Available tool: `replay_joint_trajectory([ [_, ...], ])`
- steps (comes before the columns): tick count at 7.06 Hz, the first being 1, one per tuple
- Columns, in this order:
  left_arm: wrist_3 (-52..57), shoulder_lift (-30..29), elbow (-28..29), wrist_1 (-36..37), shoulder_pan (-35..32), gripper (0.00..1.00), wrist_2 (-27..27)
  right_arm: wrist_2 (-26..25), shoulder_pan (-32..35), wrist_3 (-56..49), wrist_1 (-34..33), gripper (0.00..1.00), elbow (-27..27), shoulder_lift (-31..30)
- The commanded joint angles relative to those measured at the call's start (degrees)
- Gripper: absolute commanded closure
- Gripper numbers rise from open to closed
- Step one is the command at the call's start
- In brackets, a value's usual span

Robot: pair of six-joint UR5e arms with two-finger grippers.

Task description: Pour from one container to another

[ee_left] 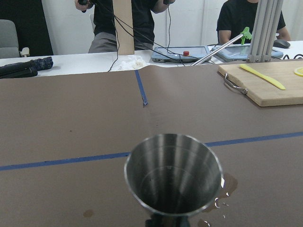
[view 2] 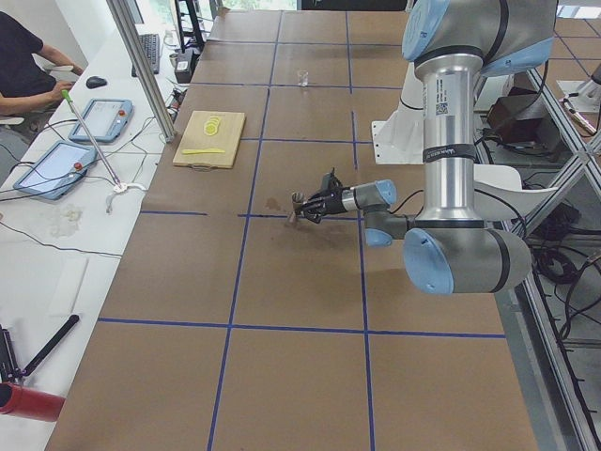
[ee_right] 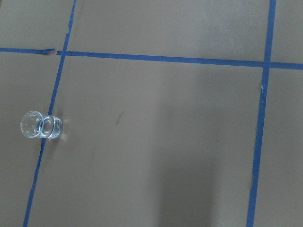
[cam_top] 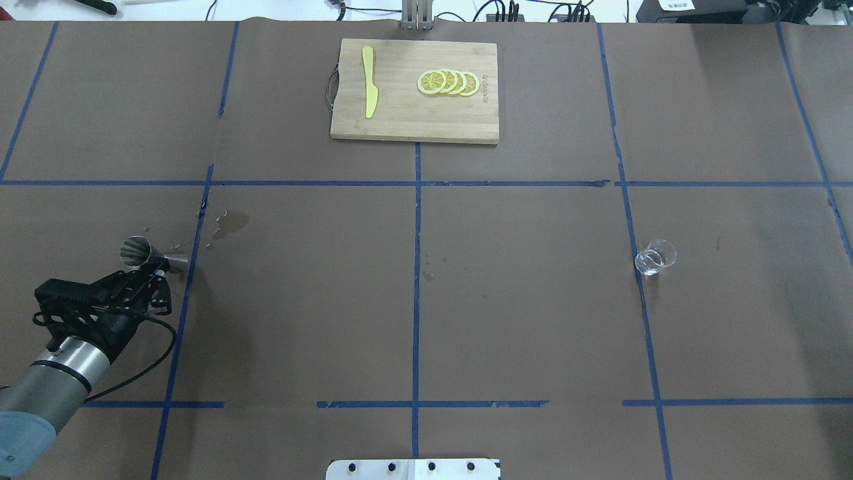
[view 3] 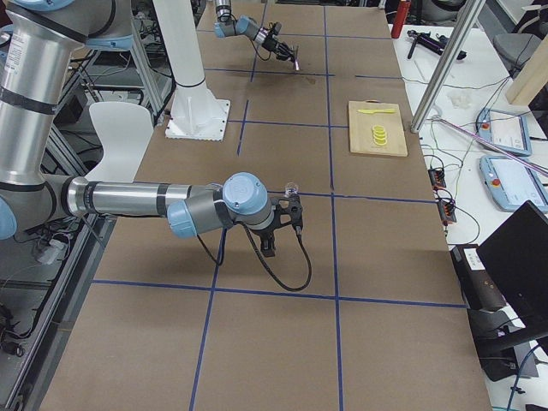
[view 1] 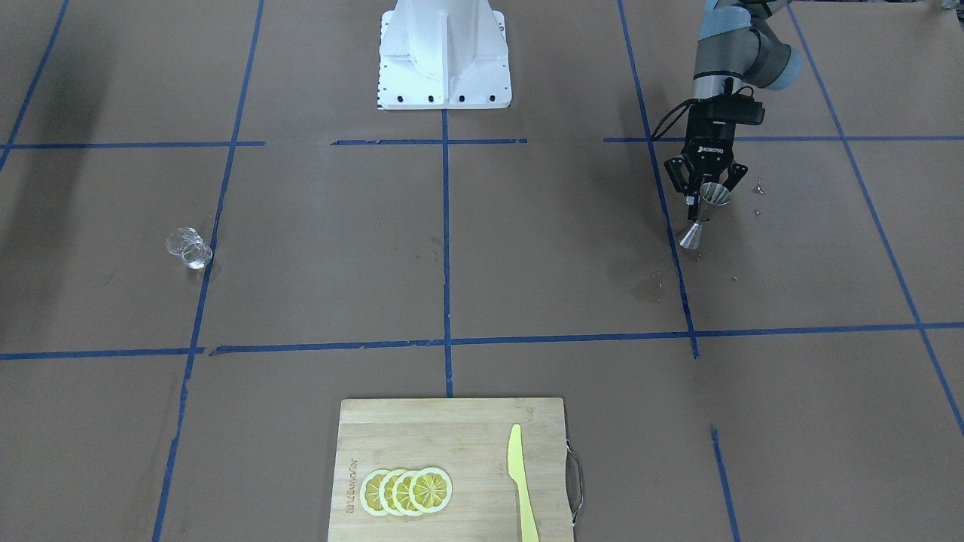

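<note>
The steel jigger (view 1: pixel 704 214) is held tilted above the robot's left side of the table, next to a blue tape line. My left gripper (view 1: pixel 699 214) reaches in level from the robot's side and looks shut on the jigger's narrow waist. The left wrist view looks into the jigger's open top cone (ee_left: pixel 173 173); no fingers show there. The small clear glass (cam_top: pixel 655 257) stands alone on the opposite side, also seen as glass (ee_right: pixel 40 126) from above. My right gripper (view 3: pixel 269 231) hovers near the glass (view 3: pixel 292 187); it is open.
A wooden cutting board (cam_top: pixel 400 120) with lemon slices (cam_top: pixel 448 82) and a yellow knife (cam_top: pixel 369 81) lies at the far middle edge. A wet patch (cam_top: pixel 233 221) and droplets mark the paper by the jigger. The white robot base (view 1: pixel 444 53) is at the near side. Operators sit beyond the table.
</note>
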Motion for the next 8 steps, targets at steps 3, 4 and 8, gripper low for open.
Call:
replay_joint_trajectory([
  [3, 0.9, 0.5, -2.6, 0.3, -0.3, 1.0, -2.0, 0.1, 0.0, 0.0, 0.0, 0.0, 0.1, 0.0],
  [4, 3.1, 0.7, -2.6, 0.4, -0.3, 1.0, -2.0, 0.1, 0.0, 0.0, 0.0, 0.0, 0.0, 0.0],
  [8, 5.9, 1.4, -6.9, 1.0, -0.8, 1.0, -10.6, 0.2, 0.0, 0.0, 0.1, 0.0, 0.1, 0.0],
])
